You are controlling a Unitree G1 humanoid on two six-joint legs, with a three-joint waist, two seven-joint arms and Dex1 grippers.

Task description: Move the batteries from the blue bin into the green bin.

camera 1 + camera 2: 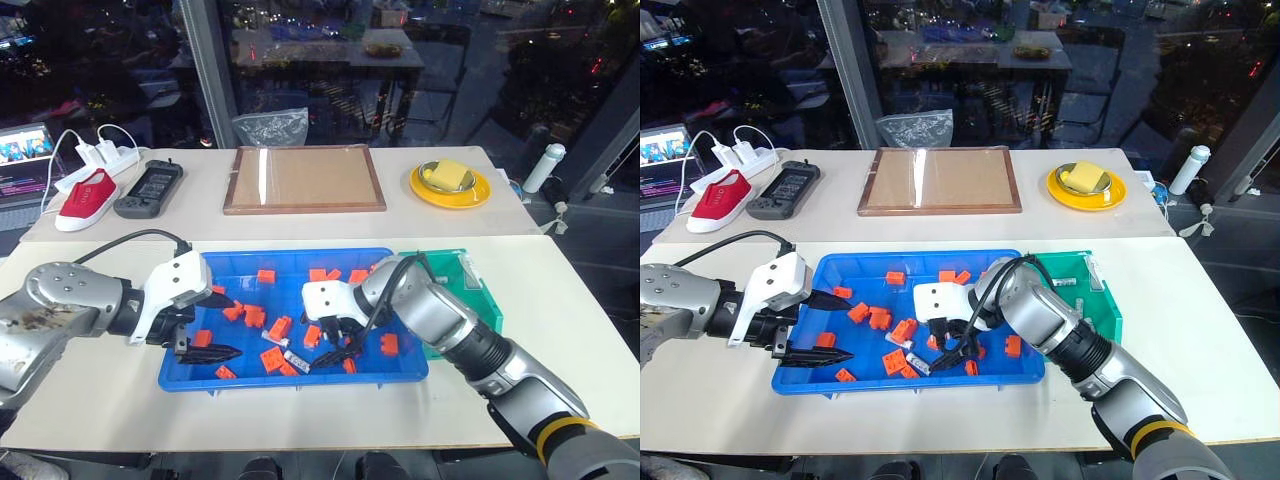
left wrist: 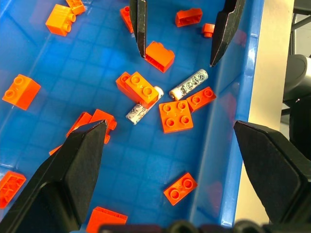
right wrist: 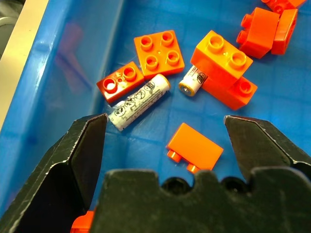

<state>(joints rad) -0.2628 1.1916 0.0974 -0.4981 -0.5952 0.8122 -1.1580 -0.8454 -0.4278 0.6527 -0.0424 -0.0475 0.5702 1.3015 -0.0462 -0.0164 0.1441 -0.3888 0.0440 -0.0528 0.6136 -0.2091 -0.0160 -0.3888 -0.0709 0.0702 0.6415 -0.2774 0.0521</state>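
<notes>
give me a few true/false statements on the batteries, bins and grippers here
1. Two batteries lie among orange blocks in the blue bin. True.
2. The right gripper is shut on a battery. False: it is open, holding nothing.
3. The left gripper is open over the blue bin. True.
4. The green bin sits on the blue bin's left. False: it stands at its right end.

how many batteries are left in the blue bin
2 visible: one battery lying free beside a flat orange block, another half under an orange block. More may hide beneath blocks.
</notes>
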